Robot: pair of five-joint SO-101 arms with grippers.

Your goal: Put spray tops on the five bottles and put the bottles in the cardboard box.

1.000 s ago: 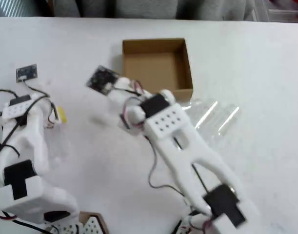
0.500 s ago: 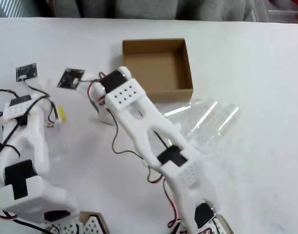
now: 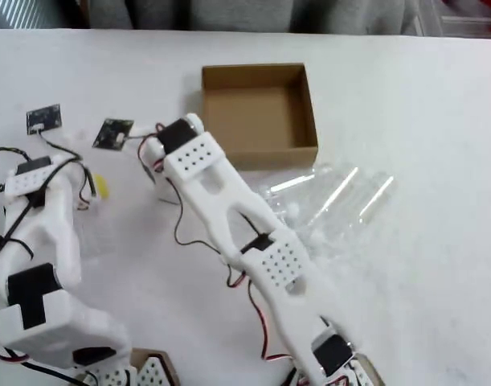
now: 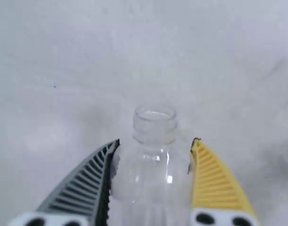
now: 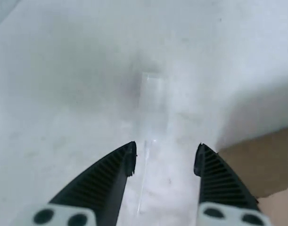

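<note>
Cardboard box (image 3: 285,155): open-topped, at the far middle of the table (image 3: 406,96); no bottle inside, so packing not yet begun.
Bottle cluster (image 3: 333,201): clear bottles lying on their sides, just beside the box's near right corner; exact count not readable; no spray tops fitted as far as can be judged.
Uncapped bottle (image 4: 153,165): clear, neck open and pointing away from the wrist camera; held at the left side of the table, well apart from the box.
Left gripper (image 4: 156,141): grey and yellow fingers pressed against both sides of the uncapped bottle, pinching it below the neck.
Right gripper (image 5: 165,145): spread wide, low over the table just beside the box's left wall; nothing between the fingers.
Clear piece (image 5: 152,89): small, lying on the table ahead of the right gripper; spray top or bottle neck cannot be told.
Risk, pickup: fingers may close beside the clear piece or push it away, owing to its small size and poor visibility.
Risk, grip: excess squeeze may dent the thin bottle wall; a loose hold may let it turn during fitting.
Risk, cluster: bottles on their sides may roll if nudged by the right arm.
</note>
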